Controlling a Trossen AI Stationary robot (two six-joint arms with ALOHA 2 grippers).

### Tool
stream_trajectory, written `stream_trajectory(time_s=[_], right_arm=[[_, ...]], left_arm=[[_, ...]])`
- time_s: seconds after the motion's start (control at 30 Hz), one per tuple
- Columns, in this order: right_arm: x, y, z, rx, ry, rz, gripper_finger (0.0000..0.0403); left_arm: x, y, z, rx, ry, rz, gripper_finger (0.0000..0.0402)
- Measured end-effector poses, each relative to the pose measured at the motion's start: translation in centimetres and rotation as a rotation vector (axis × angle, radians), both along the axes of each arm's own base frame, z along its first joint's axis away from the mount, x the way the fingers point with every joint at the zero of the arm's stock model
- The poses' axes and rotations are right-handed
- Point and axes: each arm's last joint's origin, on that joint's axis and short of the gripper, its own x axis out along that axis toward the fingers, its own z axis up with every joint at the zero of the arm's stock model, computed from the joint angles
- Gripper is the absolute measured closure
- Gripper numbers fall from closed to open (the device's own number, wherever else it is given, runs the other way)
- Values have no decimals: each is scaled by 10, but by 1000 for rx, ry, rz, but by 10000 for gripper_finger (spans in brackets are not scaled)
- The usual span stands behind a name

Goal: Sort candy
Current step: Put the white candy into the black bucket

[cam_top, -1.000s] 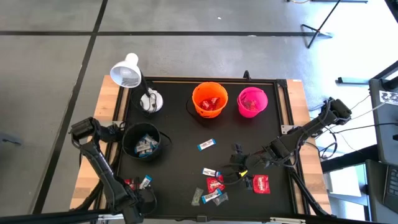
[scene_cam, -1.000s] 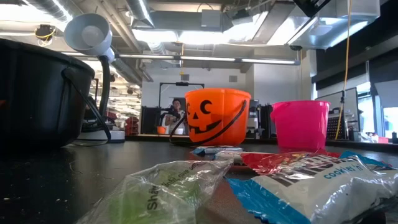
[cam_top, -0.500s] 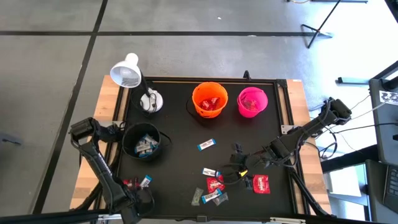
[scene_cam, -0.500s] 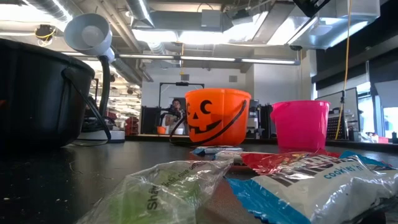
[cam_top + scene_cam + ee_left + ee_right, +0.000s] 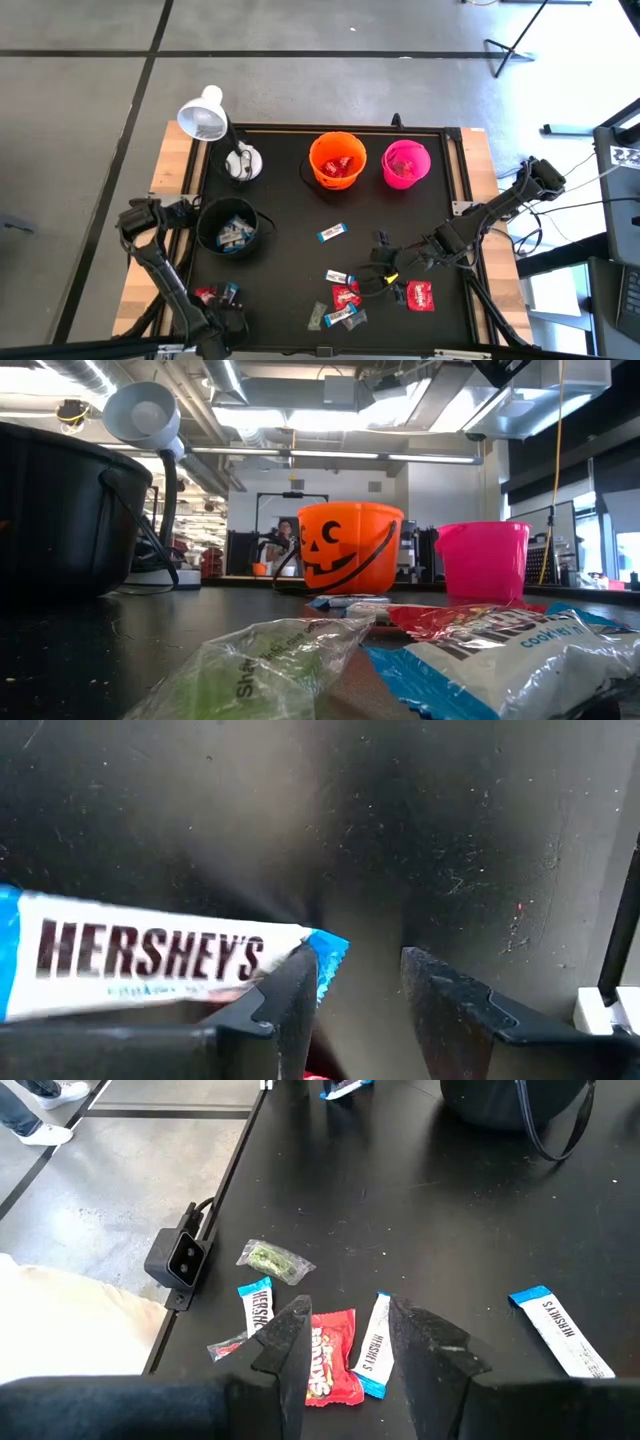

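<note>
Candy (image 5: 338,293) lies unsorted at lower centre; the left gripper (image 5: 355,985), slightly parted and holding nothing, has shifted beside a blue-and-white bar (image 5: 150,965). The right gripper (image 5: 345,1330) waits, narrowly parted.

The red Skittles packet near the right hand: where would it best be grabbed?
Probably across its narrow width, from straight above. The Skittles packet lies flat between two Hershey's bars, with the open right hand over it. Its long sides leave slim gaps for fingers.
</note>
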Motion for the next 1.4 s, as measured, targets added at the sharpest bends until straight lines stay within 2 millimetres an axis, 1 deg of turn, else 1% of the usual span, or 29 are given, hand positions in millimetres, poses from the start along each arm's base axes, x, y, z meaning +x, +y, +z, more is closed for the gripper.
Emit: stream_trajectory(time_s=[0.1, 0.23, 0.4, 0.57, 0.7, 0.8, 0.93, 1.17, 1.33, 1.4], right_arm=[[0, 0, 0, 0, 0, 0, 269], [0, 0, 0, 0, 0, 0, 269], [0, 0, 0, 0, 0, 0, 269], [0, 0, 0, 0, 0, 0, 269], [0, 0, 0, 0, 0, 0, 269], [0, 0, 0, 0, 0, 0, 269], [0, 0, 0, 0, 0, 0, 269], [0, 0, 0, 0, 0, 0, 269], [0, 0, 0, 0, 1, 0, 269], [0, 0, 0, 0, 1, 0, 269]], left_arm=[[0, 0, -1, 8, -11, -1, 262], [0, 0, -1, 11, -19, -3, 285], [1, 0, -2, 25, -40, -3, 337], [1, 2, -2, 48, -49, 42, 393], [2, 0, 3, 75, -55, 38, 401], [6, -3, 16, 171, -109, 24, 401], [14, -9, 52, 221, -202, 14, 401], [20, -13, 105, 299, -312, -5, 401], [22, -12, 135, 342, -400, -18, 401], [24, -12, 142, 347, -433, -19, 401]])
